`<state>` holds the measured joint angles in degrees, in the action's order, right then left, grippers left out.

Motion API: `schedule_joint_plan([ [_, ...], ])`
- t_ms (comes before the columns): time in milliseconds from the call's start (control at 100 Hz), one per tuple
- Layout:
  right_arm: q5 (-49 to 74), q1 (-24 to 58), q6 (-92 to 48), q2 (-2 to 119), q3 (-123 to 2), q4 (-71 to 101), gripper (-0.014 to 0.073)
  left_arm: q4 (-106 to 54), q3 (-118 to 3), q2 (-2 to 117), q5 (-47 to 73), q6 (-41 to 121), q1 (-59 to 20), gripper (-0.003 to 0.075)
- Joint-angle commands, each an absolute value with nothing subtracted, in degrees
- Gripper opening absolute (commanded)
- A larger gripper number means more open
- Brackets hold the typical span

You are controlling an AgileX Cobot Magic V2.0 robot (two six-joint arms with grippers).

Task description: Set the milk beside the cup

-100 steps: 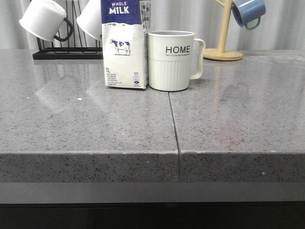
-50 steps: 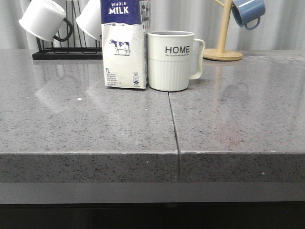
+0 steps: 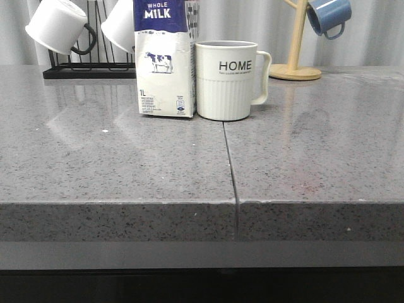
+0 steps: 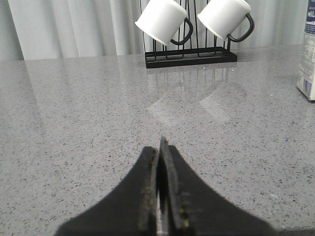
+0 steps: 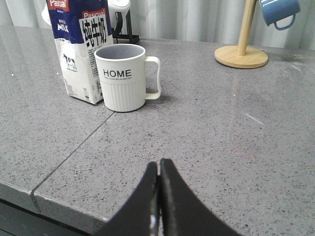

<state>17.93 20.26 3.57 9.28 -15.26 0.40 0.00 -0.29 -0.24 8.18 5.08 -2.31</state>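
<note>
Front view: milk (image 3: 165,60) upright just left of the cup (image 3: 228,80), the two touching or nearly so on the grey counter (image 3: 126,170).

Cup's handle points right, "HOME" faces the camera, and both stand just behind where the counter seam (image 3: 230,173) ends. Behind them, a black rack (image 3: 88,71) holds white mugs (image 3: 58,25) at far left, and a blue mug (image 3: 328,16) hangs from a wooden stand (image 3: 295,63) at far right. Left gripper (image 4: 160,147) is clenched with nothing between its fingers, low over bare counter, well away from the milk. Right gripper (image 5: 158,169) is likewise closed and empty, near the counter's front edge, apart from the cup.
</note>
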Motion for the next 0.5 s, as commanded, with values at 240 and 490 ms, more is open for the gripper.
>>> schedule_joint_plan([
  [240, 13.4, 20.2, 3.3, 9.7, -16.8, 0.0, -0.0066, 0.0, 2.3, -1.9, 3.1, 4.9, -2.2, -0.002],
  [490, 11.7, 19.8, 3.3, 9.7, -16.7, 0.0, -0.0066, 0.0, 2.3, -1.9, 3.1, 4.9, -2.2, -0.002],
])
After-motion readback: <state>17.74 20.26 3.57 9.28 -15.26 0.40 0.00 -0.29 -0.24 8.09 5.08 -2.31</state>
